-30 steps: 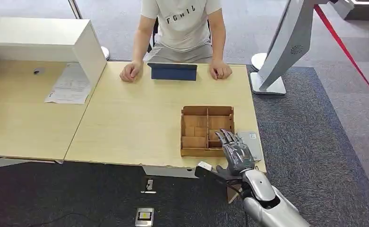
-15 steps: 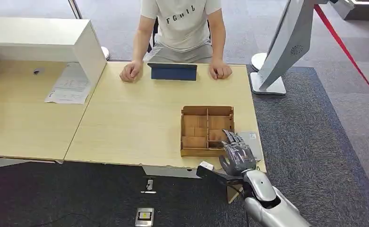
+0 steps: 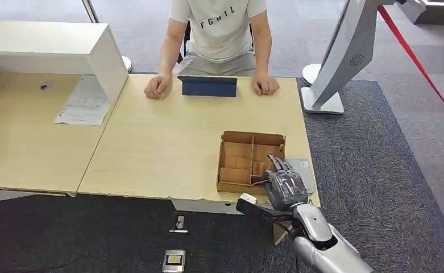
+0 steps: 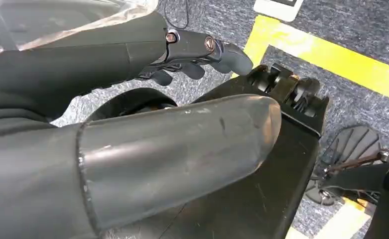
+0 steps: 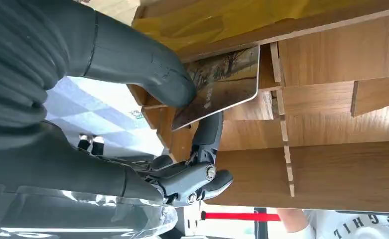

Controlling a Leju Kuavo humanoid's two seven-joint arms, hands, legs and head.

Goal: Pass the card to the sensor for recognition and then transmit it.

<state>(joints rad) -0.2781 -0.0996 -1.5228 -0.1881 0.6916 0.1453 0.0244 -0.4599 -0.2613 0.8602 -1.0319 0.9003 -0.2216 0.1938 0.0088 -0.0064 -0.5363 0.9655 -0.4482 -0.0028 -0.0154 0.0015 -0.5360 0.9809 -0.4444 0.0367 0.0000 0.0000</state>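
A: Surface?

B: Light wood bench, two tops butted together. The wooden divider box stands near the bench's right front corner. A grey flat device lies just beside it on the right. A blue tablet case stands at the far edge, in front of a seated person whose fists rest on the bench on either side of it. A white cabinet and a printed sheet sit on the left top.

A: Room?

B: Grey carpet. White kiosk stand to the right of the bench, with a red strap running across behind it. A floor socket plate below the bench's front edge.

A: Right robot hand?

B: Right robot hand is at the box's near right compartment. In the right wrist view, the thumb and a dark finger pinch the card, which is partly inside the box, against a divider.

A: Left robot hand?

B: Left robot hand hangs over the floor, with yellow floor tape beneath. Fingers are curled inward, holding nothing.
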